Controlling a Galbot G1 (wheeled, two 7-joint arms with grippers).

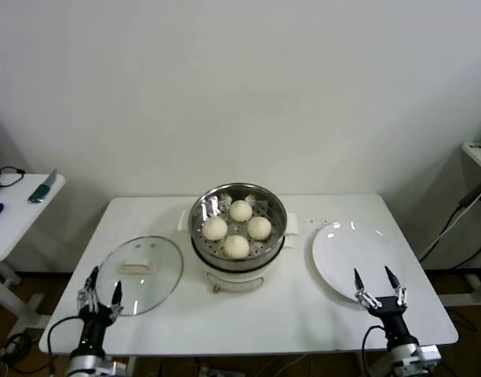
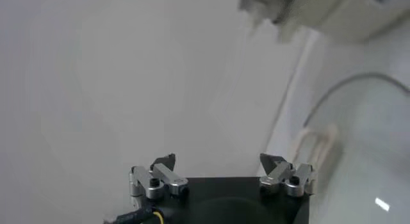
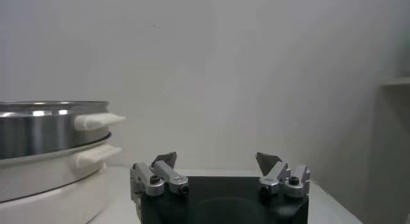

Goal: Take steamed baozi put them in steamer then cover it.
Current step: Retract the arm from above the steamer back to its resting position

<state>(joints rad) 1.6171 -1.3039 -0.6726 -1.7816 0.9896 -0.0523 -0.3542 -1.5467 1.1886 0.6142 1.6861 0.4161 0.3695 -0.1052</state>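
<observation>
Several cream-white baozi [image 1: 237, 228] lie inside the shiny steel steamer [image 1: 205, 204], which sits on its white pot base at the table's middle. The steamer also shows in the right wrist view [image 3: 45, 126]. The clear glass cover [image 1: 140, 275] with its cream bar handle lies flat on the table left of the steamer; its rim shows in the left wrist view [image 2: 359, 110]. My left gripper [image 1: 100, 287] is open and empty at the front left, just by the cover's near edge. My right gripper [image 1: 377, 284] is open and empty at the front right.
A flat white plate [image 1: 358, 259] lies right of the steamer, bare, under my right gripper's tips. A white side table [image 1: 20, 212] with small items stands at the far left. A shelf and cables are at the far right.
</observation>
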